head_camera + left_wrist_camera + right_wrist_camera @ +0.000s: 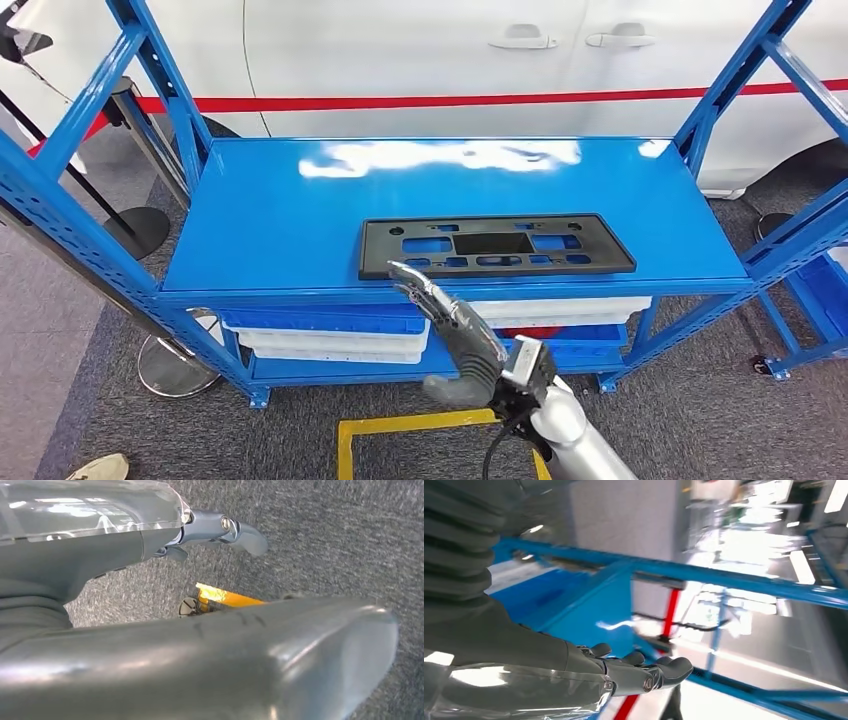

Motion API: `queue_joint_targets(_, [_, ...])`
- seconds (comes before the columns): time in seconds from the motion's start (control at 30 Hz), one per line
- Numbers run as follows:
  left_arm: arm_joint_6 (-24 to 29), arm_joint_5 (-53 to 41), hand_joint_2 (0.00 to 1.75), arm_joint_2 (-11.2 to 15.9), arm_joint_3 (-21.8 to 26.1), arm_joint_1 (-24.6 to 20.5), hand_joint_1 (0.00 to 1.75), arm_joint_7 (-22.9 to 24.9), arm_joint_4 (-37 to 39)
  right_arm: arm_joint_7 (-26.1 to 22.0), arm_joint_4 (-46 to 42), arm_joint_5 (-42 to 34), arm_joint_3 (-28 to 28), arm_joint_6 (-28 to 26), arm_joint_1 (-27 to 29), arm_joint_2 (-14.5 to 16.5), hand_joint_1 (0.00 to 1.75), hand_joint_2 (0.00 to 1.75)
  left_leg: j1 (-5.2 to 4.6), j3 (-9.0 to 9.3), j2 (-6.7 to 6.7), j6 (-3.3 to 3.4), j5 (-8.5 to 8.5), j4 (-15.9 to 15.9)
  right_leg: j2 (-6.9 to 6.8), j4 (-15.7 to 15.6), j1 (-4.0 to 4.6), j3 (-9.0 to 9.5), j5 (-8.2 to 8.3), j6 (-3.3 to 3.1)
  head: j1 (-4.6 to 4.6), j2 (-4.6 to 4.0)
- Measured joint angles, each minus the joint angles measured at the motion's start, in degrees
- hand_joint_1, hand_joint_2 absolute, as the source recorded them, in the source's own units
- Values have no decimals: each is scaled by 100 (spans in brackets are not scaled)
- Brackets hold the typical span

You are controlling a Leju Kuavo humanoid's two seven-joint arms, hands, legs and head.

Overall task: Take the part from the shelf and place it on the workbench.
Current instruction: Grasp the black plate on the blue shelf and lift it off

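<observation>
Silver tubular right arm (pixel 578 440), black cable behind the wrist, grey ribbed cover, right hand (pixel 452 330) with dark fingers, thick grey thumb, left hand (pixel 165 580) grey with clear glossy shell

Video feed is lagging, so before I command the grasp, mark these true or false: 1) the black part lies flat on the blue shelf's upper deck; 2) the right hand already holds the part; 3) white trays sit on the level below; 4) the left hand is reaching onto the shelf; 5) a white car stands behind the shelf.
1) True: the black part lies flat near the front edge of the blue shelf.
2) False: the right hand holds nothing, fingers extended toward the part's front edge.
3) True: white trays sit below.
4) False: the left hand hangs over grey carpet.
5) True: a white car stands behind.
</observation>
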Motion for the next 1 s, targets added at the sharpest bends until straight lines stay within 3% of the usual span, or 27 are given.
queue_joint_targets(0.03, [1,-26,0,-9,1,5,0,-10,0,-54,170,398,100,-368,-40,11,0,175,1,10,-5,-3,-8,0,-1,-17,-13,-35,108,0,1,0])
queue_joint_targets(0.07, [2,-49,0,-21,1,9,0,-20,0,-99,345,862,207,-813,-102,34,0,175,1,27,-9,-10,-16,0,-1,-257,-20,44,312,-12,1,0])
queue_joint_targets(0.1, [2,-72,0,-37,2,10,0,-26,0,-117,503,1313,305,-1259,-186,67,0,175,2,46,-12,-20,-25,-3,-1,-661,-17,213,560,-39,1,0])
queue_joint_targets(0.17, [3,-112,0,-67,2,7,0,-27,0,-79,774,1945,475,-1899,-373,159,0,175,-4,68,-16,-57,-38,-10,2,-1367,21,531,850,-103,1,0])
queue_joint_targets(0.2, [3,-127,0,-76,3,4,0,-23,0,-39,883,2143,541,-2089,-455,205,0,175,-4,68,-17,-84,-39,-15,3,-1543,44,606,888,-128,0,0])
queue_joint_targets(0.3, [7,-180,0,-87,14,3,0,-4,0,127,1177,2844,729,-2681,-645,350,0,175,12,78,-14,-197,-39,-41,2,-1658,69,640,902,-186,-1,0])
queue_joint_targets(0.37, [10,-228,0,-89,32,5,0,-8,0,288,1394,3500,883,-3190,-808,501,0,175,12,-3,-9,-242,-198,176,0,-1763,46,695,955,-251,-5,0])
queue_joint_targets(0.4, [9,-257,0,-89,40,3,0,-16,0,386,1522,3806,967,-3412,-895,587,0,175,13,-131,-7,-248,-363,461,-4,-1794,38,715,971,-276,-8,0])
queue_joint_targets(0.47, [-4,-322,0,-90,48,3,0,-33,0,630,1817,4391,1131,-3804,-1049,726,0,175,11,-485,-7,-260,-701,1192,-6,-1791,64,715,966,-311,-9,0])
queue_joint_targets(0.5, [-12,-363,0,-91,48,9,0,-43,0,800,1999,4725,1209,-4008,-1117,785,0,175,11,-612,-7,-267,-765,1442,-8,-1777,77,710,959,-319,-8,0])
queue_joint_targets(0.53, [-20,-399,0,-90,48,18,0,-50,0,966,2185,5036,1278,-4190,-1187,837,0,175,11,-647,-6,-271,-723,1499,-7,-1758,87,704,949,-324,-8,0])
queue_joint_targets(0.57, [-24,-435,0,-89,48,25,0,-57,0,1122,2387,5315,1339,-4346,-1269,895,0,175,11,-564,-5,-270,-573,1321,-1,-1733,92,699,936,-321,-8,0])
queue_joint_targets(0.63, [-30,-477,0,-82,48,23,0,-71,0,1327,2769,5660,1429,-4523,-1432,1016,0,175,7,-198,-3,-246,-216,583,10,-1657,100,688,890,-290,-8,0])
queue_joint_targets(0.7, [-34,-497,0,-78,48,7,0,-81,0,1417,3078,5811,1486,-4590,-1564,1113,0,175,-12,35,-12,-192,-67,102,13,-1578,116,663,846,-241,-3,0])
queue_joint_targets(0.8, [-34,-548,0,-80,48,6,0,-68,0,1655,3492,6128,1540,-4666,-1730,1230,0,175,-25,45,-19,-109,-49,41,13,-1545,117,641,834,-185,-2,0])
queue_joint_targets(0.87, [-25,-591,0,-80,49,3,0,-35,0,1922,3822,6425,1559,-4745,-1863,1311,0,175,-3,50,-13,-52,-18,6,15,-1360,99,560,694,-122,9,0])
queue_joint_targets(0.97, [-8,-652,0,-74,50,-7,0,6,0,2341,4370,6750,1562,-4837,-2081,1418,0,175,11,35,-9,-14,0,-10,9,-367,41,90,189,-15,29,0])
queue_joint_targets(1.0, [-7,-669,0,-73,50,-7,0,12,0,2463,4558,6823,1562,-4846,-2143,1449,0,175,10,31,-9,-14,1,-9,7,-78,25,-55,107,4,29,0])
